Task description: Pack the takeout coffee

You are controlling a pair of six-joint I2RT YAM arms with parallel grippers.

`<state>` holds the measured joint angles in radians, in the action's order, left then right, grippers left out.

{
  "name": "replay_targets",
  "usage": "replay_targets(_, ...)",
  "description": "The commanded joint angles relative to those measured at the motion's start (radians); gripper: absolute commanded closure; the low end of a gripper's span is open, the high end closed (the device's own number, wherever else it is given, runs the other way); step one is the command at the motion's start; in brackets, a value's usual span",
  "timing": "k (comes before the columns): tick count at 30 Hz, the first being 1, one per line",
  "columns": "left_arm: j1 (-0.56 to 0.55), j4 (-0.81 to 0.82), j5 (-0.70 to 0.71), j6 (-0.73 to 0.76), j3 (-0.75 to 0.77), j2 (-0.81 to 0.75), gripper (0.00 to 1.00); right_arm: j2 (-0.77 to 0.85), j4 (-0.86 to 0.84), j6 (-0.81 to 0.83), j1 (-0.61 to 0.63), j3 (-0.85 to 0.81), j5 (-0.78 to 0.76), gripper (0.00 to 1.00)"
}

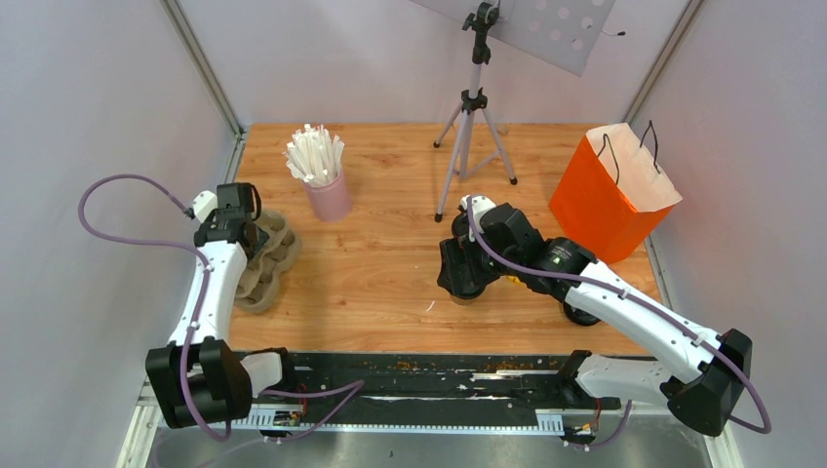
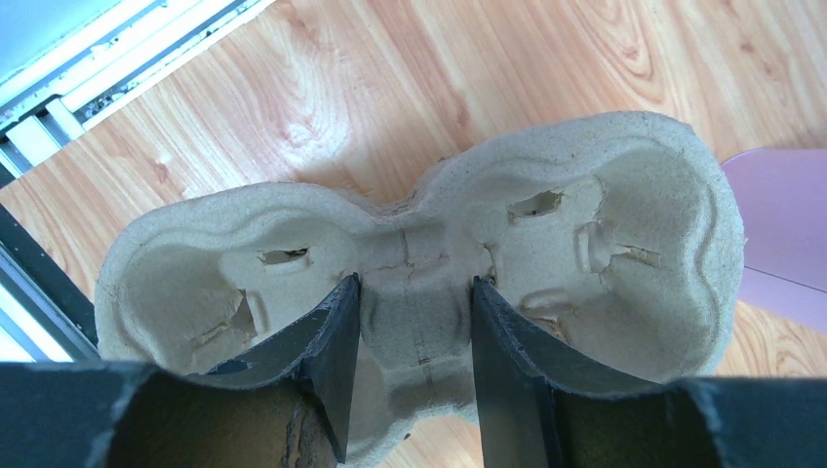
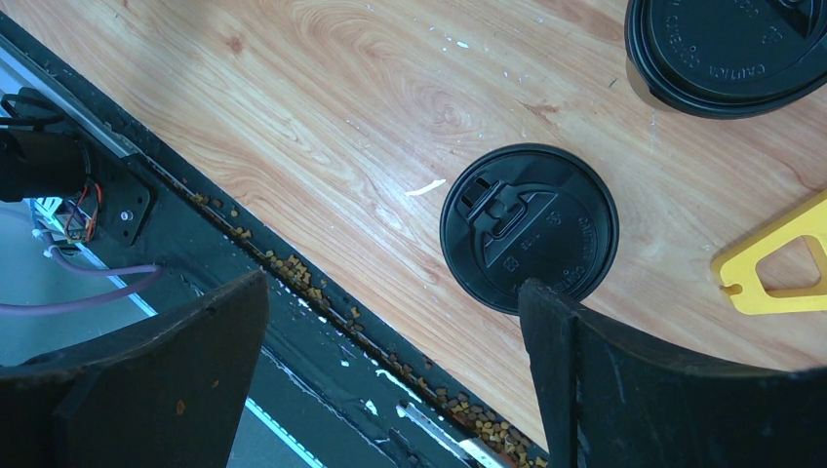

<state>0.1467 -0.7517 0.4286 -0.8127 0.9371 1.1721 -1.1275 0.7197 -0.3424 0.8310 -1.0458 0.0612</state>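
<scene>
Left hand [image 2: 414, 285] is down over the tray [image 2: 624, 132], fingers half closed either side of its middle bridge. They're pressed against it, so the tray is gripped. That tray sits well to the left of the lidded coffee cup. Right hand [image 3: 393, 283] is spread as wide as it goes and holds nothing, hovering with one finger over the lid's rim. Another coffee [image 3: 727, 44] stands just beyond that cup, upright on the tabletop [image 3: 322, 107], and looks capped with a black top of its own

Trouble spots now. The tray is soft pulp: pinch that thin bridge too hard and it crumples, too lightly and the tray may swing or slip on the lift. On the other side, the wide fingers line up on a lidded coffee cup. A close here at this height would catch only air. Any sweep beyond that cup could also clip the other coffee and tip it, and if its top isn't seated, that's a spill
</scene>
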Motion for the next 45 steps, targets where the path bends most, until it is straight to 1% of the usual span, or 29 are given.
replay_targets(1,0.011,-0.021,0.017,0.044,0.063,-0.044,0.51,0.007,-0.011,0.004,0.006,-0.034,-0.012,0.0)
replay_targets(5,0.011,-0.043,0.017,0.063,0.092,-0.069,0.51,0.026,-0.002,-0.001,0.007,-0.047,-0.016,0.0)
replay_targets(9,0.011,-0.046,-0.022,0.092,0.104,-0.106,0.51,0.04,0.026,-0.009,0.006,-0.07,-0.029,0.0)
replay_targets(11,0.011,-0.039,-0.054,0.13,0.103,-0.122,0.5,0.051,0.045,-0.01,0.006,-0.083,-0.041,0.0)
replay_targets(14,0.011,-0.052,-0.074,0.154,0.104,-0.145,0.51,0.064,0.074,-0.016,0.006,-0.107,-0.077,0.0)
replay_targets(18,0.011,-0.053,-0.141,0.19,0.092,-0.189,0.5,0.083,0.104,-0.021,0.007,-0.167,-0.136,0.0)
replay_targets(23,0.011,-0.038,-0.214,0.235,0.063,-0.233,0.49,0.081,0.185,-0.017,0.005,-0.296,-0.295,0.0)
replay_targets(29,0.01,-0.042,-0.237,0.257,0.038,-0.235,0.49,0.086,0.219,0.002,0.006,-0.353,-0.378,0.0)
replay_targets(33,0.011,-0.022,-0.247,0.26,0.023,-0.247,0.49,0.074,0.274,0.017,0.006,-0.412,-0.5,0.0)
replay_targets(36,0.011,-0.003,-0.295,0.263,0.012,-0.25,0.49,0.071,0.298,0.048,-0.004,-0.444,-0.63,0.0)
replay_targets(38,0.011,0.004,-0.327,0.266,0.005,-0.249,0.49,0.06,0.32,0.084,-0.034,-0.471,-0.706,0.0)
replay_targets(40,0.011,0.008,-0.358,0.274,-0.003,-0.25,0.49,0.044,0.332,0.128,-0.1,-0.498,-0.744,0.0)
replay_targets(43,0.01,0.013,-0.394,0.288,-0.013,-0.251,0.49,0.027,0.311,0.231,-0.263,-0.526,-0.681,0.0)
replay_targets(45,0.011,0.017,-0.414,0.295,-0.024,-0.255,0.49,0.013,0.287,0.29,-0.348,-0.531,-0.674,0.0)
